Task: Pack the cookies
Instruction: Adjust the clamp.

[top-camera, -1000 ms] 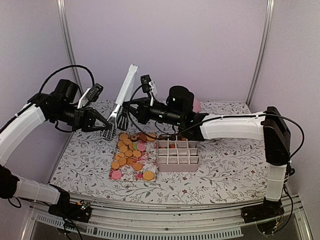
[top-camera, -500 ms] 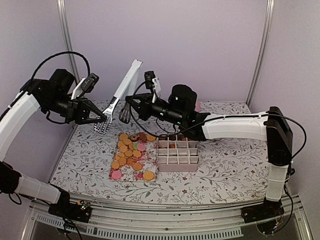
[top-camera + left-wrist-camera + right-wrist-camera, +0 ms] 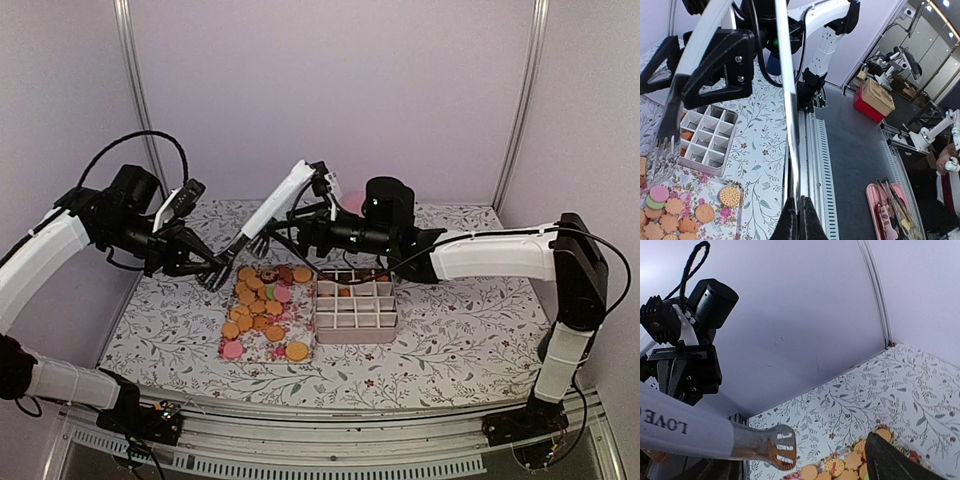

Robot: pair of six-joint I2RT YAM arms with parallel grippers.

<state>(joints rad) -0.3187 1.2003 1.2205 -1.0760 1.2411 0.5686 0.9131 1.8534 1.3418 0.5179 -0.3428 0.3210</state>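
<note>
tongs [image 3: 275,208] tilted lower than before, nearer cookies [image 3: 257,301]; left fingers [image 3: 789,223] pinching 1 arm

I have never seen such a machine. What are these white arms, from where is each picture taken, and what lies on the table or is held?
These are two robot arms bolted at the near edge of a table, each ending in a two-finger claw. The wide picture comes from a fixed camera above and behind them; the other two come from a camera on each wrist. On the table stand a flowered tray of round cookies, mostly orange, and beside it a pale box of square cells, a few cookies inside. Tongs hang between the arms: the left claw pinches one blade's end; the other blade passes through the right claw. Whether that claw grips it, I cannot tell.
</note>
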